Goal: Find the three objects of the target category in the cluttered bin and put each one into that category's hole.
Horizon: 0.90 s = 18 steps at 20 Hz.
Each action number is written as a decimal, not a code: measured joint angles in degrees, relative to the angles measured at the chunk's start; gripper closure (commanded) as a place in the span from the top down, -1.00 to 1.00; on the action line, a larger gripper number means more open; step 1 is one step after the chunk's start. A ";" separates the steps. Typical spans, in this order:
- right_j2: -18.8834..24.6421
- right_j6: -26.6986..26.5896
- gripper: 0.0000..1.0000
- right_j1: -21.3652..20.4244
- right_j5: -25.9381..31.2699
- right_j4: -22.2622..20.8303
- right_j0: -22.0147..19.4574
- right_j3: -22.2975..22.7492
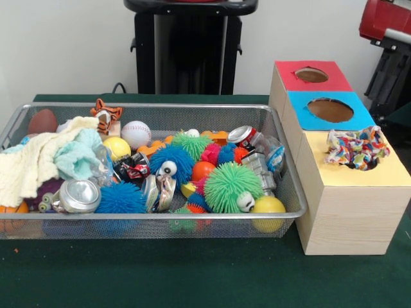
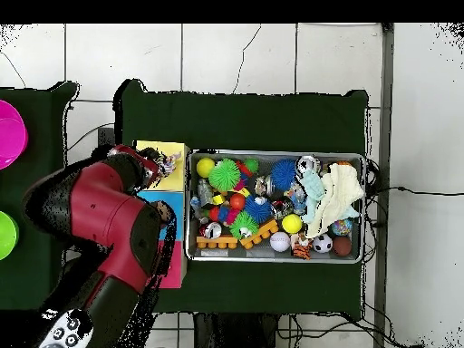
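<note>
A multicoloured cloth [image 1: 357, 148] is sitting bunched in the hole of the box's yellow section [image 1: 359, 174], at 3 o'clock from the wire bin [image 1: 154, 221] crowded with toys. Whether the gripper is open cannot be told; the red arm [image 2: 104, 217] is hanging over the box.

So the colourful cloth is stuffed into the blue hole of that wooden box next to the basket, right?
Not quite. The cloth sits in the yellow hole, the one nearest the camera in the front view. The blue hole of the box is empty. The rest holds: the box does stand beside the basket.
</note>
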 measured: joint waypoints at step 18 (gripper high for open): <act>1.62 0.01 -1.00 2.34 -4.60 0.01 0.01 0.58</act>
